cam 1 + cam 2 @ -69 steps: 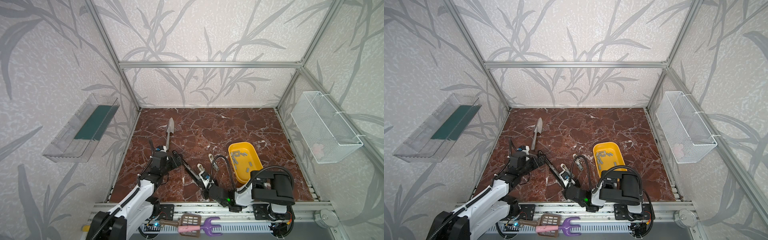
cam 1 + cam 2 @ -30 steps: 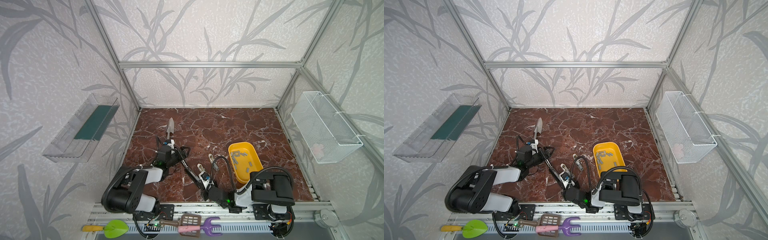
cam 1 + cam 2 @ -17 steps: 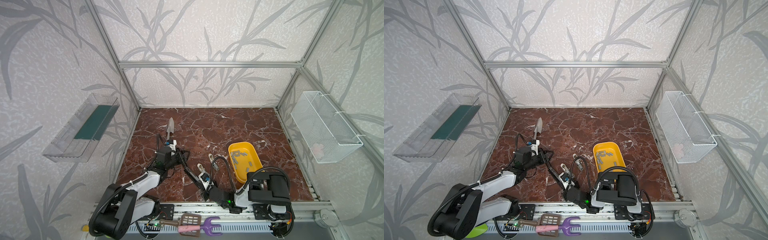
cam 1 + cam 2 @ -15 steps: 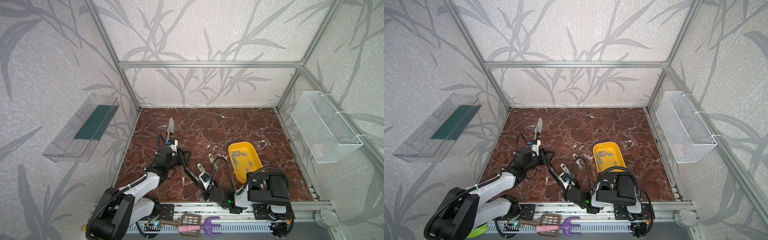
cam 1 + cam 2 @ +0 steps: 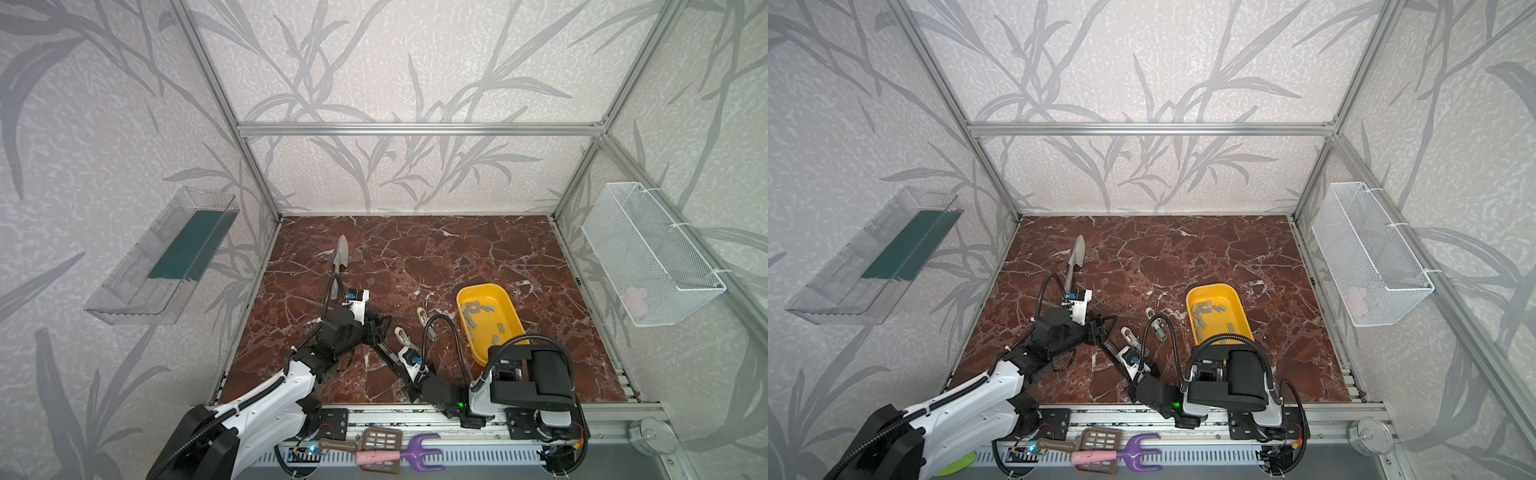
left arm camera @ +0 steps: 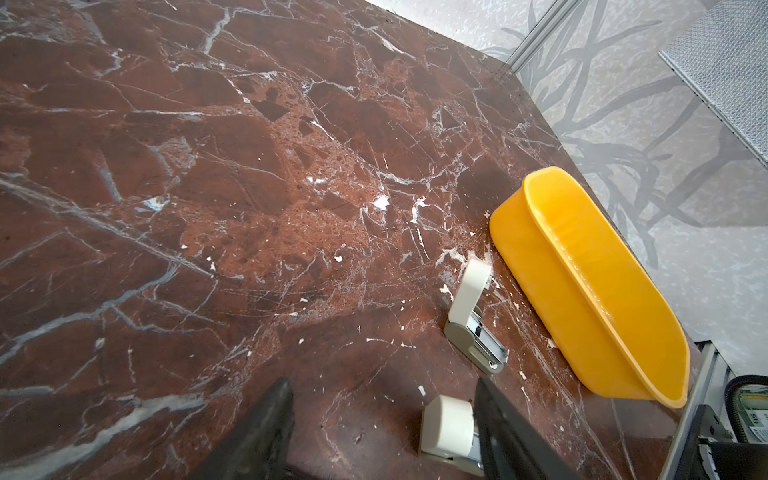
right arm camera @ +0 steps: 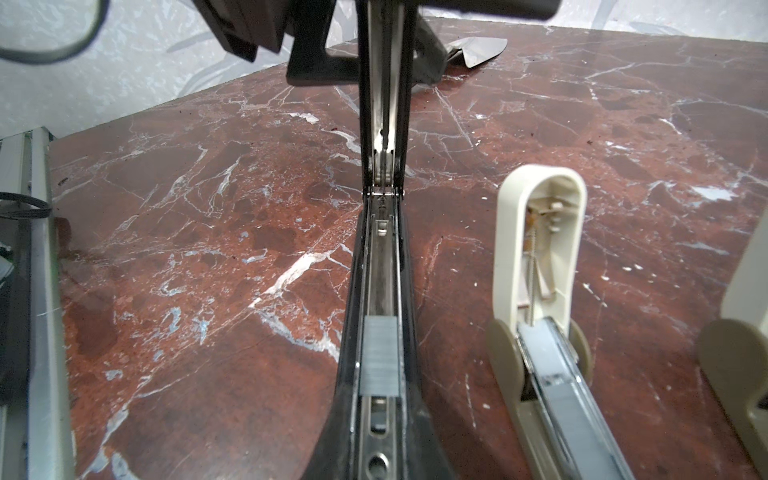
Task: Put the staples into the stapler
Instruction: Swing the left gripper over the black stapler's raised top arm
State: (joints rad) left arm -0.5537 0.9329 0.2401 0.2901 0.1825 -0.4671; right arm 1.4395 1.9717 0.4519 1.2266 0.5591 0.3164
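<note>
The right claw (image 7: pixel 380 440) is gripping the stapler (image 7: pixel 380 257) at the table's (image 5: pixel 457 249) front, a staple strip (image 7: pixel 380 357) sitting in its rail; the left claw (image 6: pixel 384 386) is hovering open beside the raised lid (image 7: pixel 382 83), which probably needs pressing down squarely

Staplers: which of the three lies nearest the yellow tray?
The cream-white stapler right beside the yellow tray; the other cream-white stapler lies farther left, and the black stapler farther still.
</note>
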